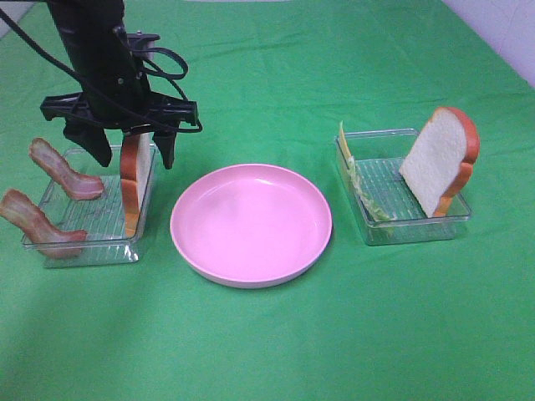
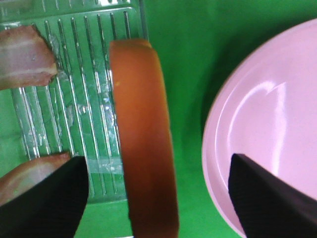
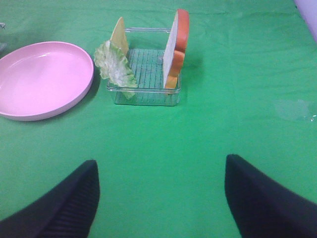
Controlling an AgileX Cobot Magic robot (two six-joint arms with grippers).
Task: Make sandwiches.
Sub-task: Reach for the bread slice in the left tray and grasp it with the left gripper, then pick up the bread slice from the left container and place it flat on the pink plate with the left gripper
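Note:
A bread slice (image 1: 134,185) with orange-brown crust stands on edge at the plate-side end of the left clear tray (image 1: 88,249). My left gripper (image 1: 134,149) is open just above it, one finger on each side of the slice (image 2: 143,139); it is not touching. Two bacon strips (image 1: 63,171) (image 1: 33,221) lean in the same tray. The right tray (image 1: 411,230) holds a second bread slice (image 1: 439,159), lettuce (image 1: 364,190) and a cheese slice (image 1: 343,140). My right gripper (image 3: 161,203) is open and empty, well back from that tray (image 3: 146,96); it is out of the exterior view.
A round pink plate (image 1: 251,224) sits empty between the two trays on the green cloth. The plate's rim (image 2: 210,144) lies close beside the left gripper's finger (image 2: 270,201). The right wrist view shows the plate (image 3: 42,77), lettuce (image 3: 115,64) and bread (image 3: 174,49).

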